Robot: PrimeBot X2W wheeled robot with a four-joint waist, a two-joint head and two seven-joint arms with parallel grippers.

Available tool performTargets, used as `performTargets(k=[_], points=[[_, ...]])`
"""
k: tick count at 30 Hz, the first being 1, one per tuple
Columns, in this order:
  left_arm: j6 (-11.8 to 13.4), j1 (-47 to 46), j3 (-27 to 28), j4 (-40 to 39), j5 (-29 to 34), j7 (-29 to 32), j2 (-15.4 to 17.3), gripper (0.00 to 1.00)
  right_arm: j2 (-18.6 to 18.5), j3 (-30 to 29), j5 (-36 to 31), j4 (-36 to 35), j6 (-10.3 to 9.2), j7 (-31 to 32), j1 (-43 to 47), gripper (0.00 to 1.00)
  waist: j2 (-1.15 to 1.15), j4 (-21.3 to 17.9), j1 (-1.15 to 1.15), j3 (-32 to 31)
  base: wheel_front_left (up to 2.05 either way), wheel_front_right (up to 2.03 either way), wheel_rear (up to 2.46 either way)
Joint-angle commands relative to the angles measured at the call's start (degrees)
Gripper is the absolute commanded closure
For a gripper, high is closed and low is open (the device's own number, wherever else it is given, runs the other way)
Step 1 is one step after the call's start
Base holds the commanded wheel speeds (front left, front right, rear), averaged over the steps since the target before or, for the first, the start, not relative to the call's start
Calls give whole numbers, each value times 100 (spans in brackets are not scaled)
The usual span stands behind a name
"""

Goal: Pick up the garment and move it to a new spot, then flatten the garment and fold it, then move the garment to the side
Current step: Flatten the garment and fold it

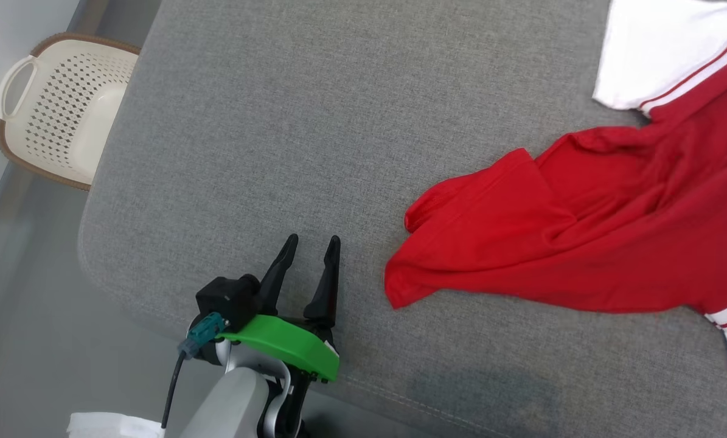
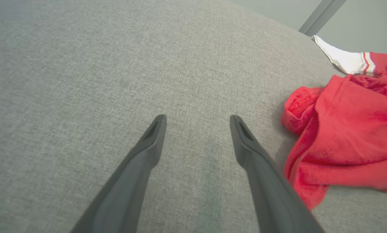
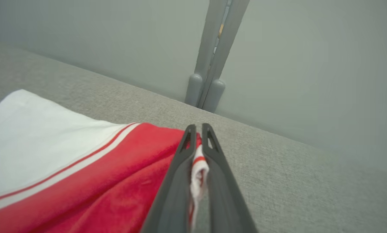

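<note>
Right gripper [image 3: 198, 127] clamps garment [image 1: 612, 231], long axis diagonal

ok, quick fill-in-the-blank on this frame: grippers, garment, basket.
1. The right gripper is ____ on an edge of the garment.
2. The left gripper is ____, holding nothing.
3. The garment is mostly ____ with white parts.
4. The basket sits at the head view's upper ____.
Missing words: shut, open, red, left.

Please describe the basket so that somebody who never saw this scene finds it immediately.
Start from the big grey upholstered surface. Off its far left corner, lower down, sits a cream plastic laundry basket. Its diamond-shaped holes, loop handle and brown rim set it apart from the red and white garment on the surface's right side.
</note>
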Motion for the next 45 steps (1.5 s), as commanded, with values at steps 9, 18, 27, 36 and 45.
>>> performTargets(k=[9,18,27,36,45], points=[[-24,-233,-190,-29,80,-6,10,0,-671,-2125,-1608,59,-12,-60,-278,100,0,-52,0,119,0,0,0],[-44,-514,-112,266,173,-5,13,0,393,-3526,-2657,-287,-11,-56,212,0,0,-650,0,-207,0,0,0],[-142,-931,150,976,298,-6,18,0,1675,-2621,-1655,-2010,-11,-58,1603,0,0,-1743,0,-832,0,0,0],[-220,-1007,435,1717,373,-6,18,0,1910,-1209,-326,-3346,-11,-58,3055,0,0,-2690,0,-1222,0,0,0],[-258,-1012,883,2084,498,-6,20,0,1983,-617,146,-3731,-11,-60,3916,0,0,-3200,0,-1433,0,0,0]])
